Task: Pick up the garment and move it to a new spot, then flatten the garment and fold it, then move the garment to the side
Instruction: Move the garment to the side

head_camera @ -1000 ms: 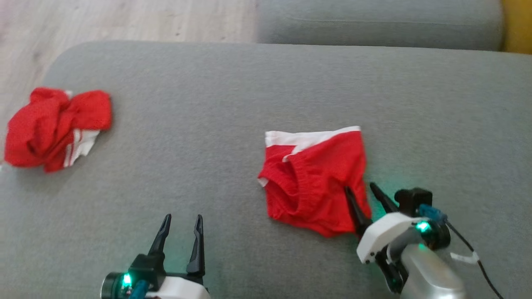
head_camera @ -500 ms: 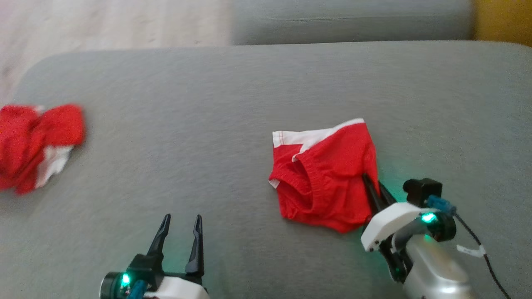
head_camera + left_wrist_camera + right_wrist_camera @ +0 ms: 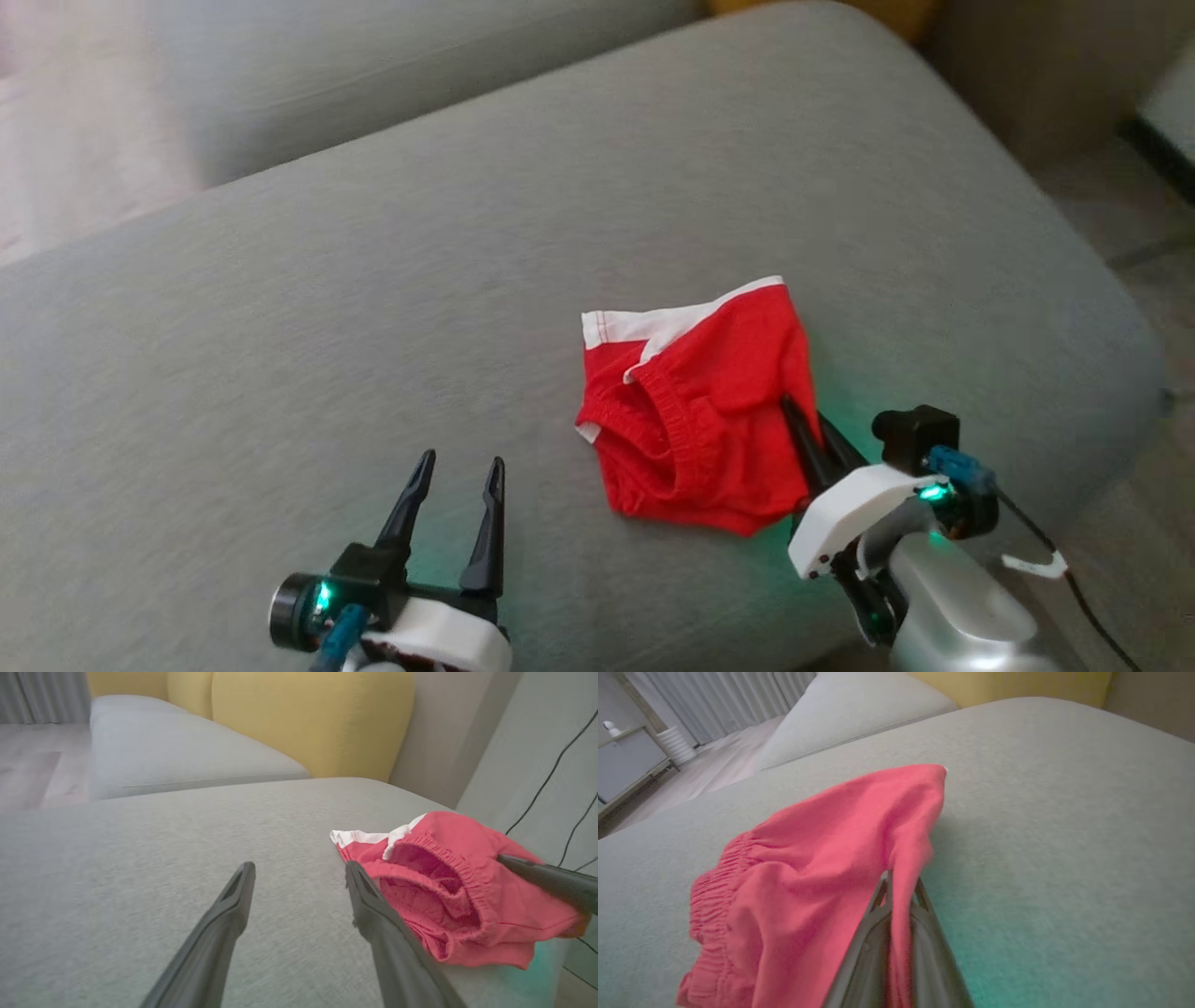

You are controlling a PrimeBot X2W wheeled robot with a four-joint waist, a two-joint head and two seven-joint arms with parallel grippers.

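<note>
The garment (image 3: pixel 700 411), a pair of red shorts with a white band along its far edge, lies crumpled on the wide grey seat cushion (image 3: pixel 373 280), to the right of the middle in the head view and not far from the cushion's right-hand edge. Its elastic waistband gapes open toward the left. The right gripper (image 3: pixel 805 415) is closed on the garment's right edge. In the right wrist view its two dark fingers (image 3: pixel 878 914) are pressed together with a fold of red cloth pinched between them, and the cloth rises from the cushion to that pinch. The rest of the garment rests on the cushion. The left gripper (image 3: pixel 462 459) stands wide open and holds nothing. It sits low over the cushion to the left of the garment, near it but apart from it. In the left wrist view the garment (image 3: pixel 448 891) lies just beyond that gripper's right finger (image 3: pixel 373 910). A second grey cushion (image 3: pixel 373 65) lies behind the first one, and a yellow backrest (image 3: pixel 303 718) stands beyond it. Green light from the right wrist glows on the cushion beside the garment.
</note>
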